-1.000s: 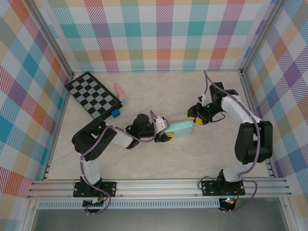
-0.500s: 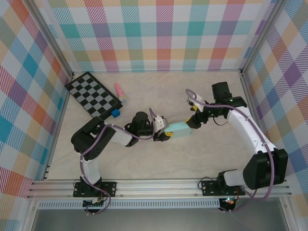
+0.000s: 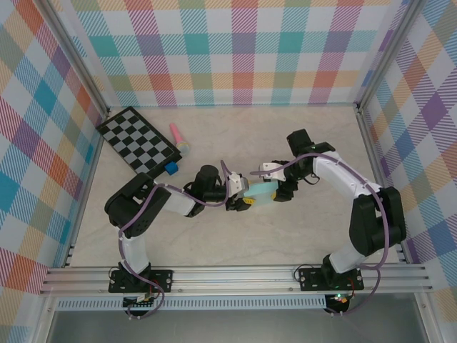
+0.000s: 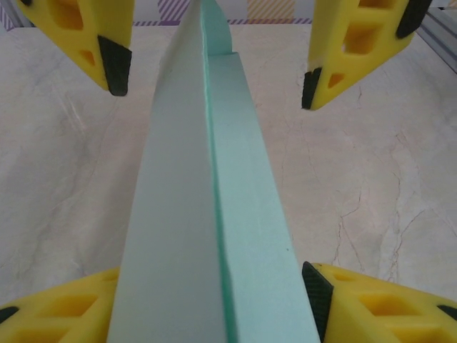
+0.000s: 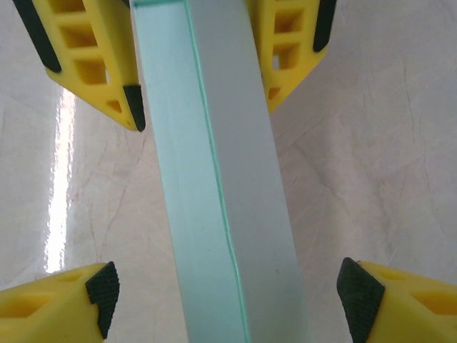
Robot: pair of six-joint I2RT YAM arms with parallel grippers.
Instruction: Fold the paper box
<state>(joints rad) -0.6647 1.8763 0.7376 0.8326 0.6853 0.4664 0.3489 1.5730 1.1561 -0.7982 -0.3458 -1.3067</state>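
Observation:
The paper box (image 3: 262, 191) is a pale mint flat box held on edge at the middle of the table. My left gripper (image 3: 243, 199) is shut on its left end. In the left wrist view the box (image 4: 214, 214) runs up the middle, and one black pad (image 4: 315, 289) presses its right face. My right gripper (image 3: 277, 187) straddles the box's right end and is open. In the right wrist view the box (image 5: 214, 179) passes between my fingertips (image 5: 103, 293) with a gap on each side, while the left gripper's yellow fingers (image 5: 118, 64) clamp it further along.
A black and grey checkerboard (image 3: 138, 141) lies at the back left, with a pink stick (image 3: 177, 136) and a small blue cube (image 3: 171, 168) beside it. Plaid walls close in three sides. A metal rail (image 3: 235, 277) runs along the near edge.
The right arm has swung in from the right; its gripper has opened and now straddles the box's right end. The left gripper has kept its hold, almost still.

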